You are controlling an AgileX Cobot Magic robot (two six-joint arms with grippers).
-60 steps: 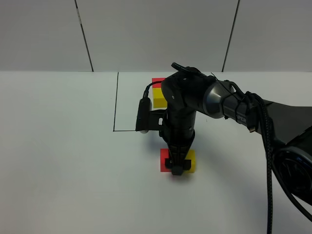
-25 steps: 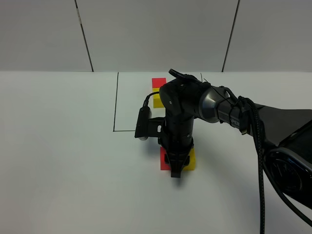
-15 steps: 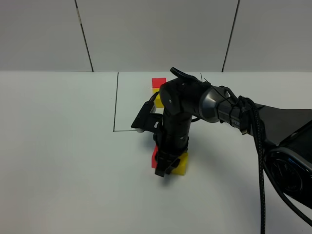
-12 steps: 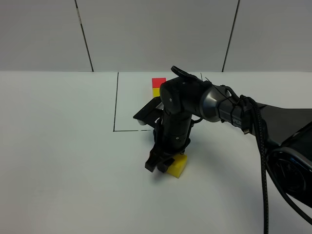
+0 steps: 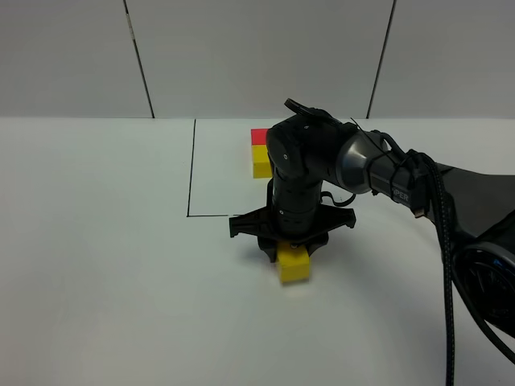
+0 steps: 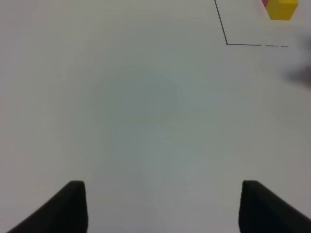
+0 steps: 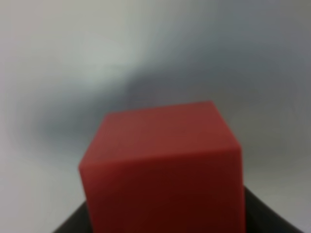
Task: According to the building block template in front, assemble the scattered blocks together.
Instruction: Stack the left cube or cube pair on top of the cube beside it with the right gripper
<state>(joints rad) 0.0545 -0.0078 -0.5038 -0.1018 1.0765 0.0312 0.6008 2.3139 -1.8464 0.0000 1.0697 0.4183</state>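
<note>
White tabletop [image 5: 105,265], pale grey panelled wall [image 5: 257,56] behind, dark seams between panels

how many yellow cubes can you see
2: a yellow cube held in the right gripper, and the template's yellow cube inside the black outline, joined to its red one. None else visible.

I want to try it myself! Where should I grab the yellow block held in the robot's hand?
Once the right gripper has let go and moved clear, pinch the yellow cube by its left and right flat faces, coming straight down from above. The right gripper holds it by those two sides now, and flat matching faces suit a pinch. Its far side is crowded by the right gripper.
</note>
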